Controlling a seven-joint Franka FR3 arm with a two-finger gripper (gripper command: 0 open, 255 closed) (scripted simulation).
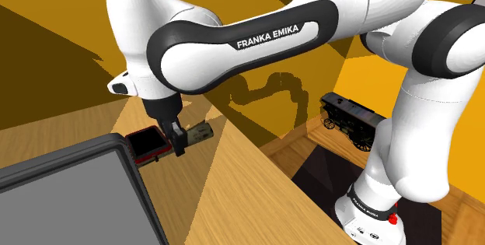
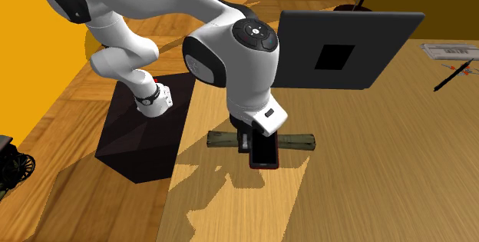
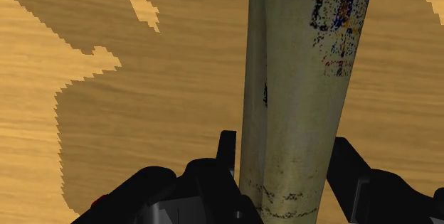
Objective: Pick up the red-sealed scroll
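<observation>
The black two-finger hand [image 3: 284, 160] is part-closed, snugly clasping the pale olive, speckled rolled scroll [image 3: 295, 80] at mid-length, where it lies on the wooden table [image 3: 142, 116]. It is probably light, round and crushable, so a gentle central grip suits. A red-rimmed box [image 1: 148, 144] sits just beyond.

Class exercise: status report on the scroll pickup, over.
End effector shut on scroll. Scroll lying on table, not yet lifted. Red-edged dark object close beside.

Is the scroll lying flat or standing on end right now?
Lying flat: the scroll stretches level along the wooden table, with the pincer closed across its middle.
</observation>
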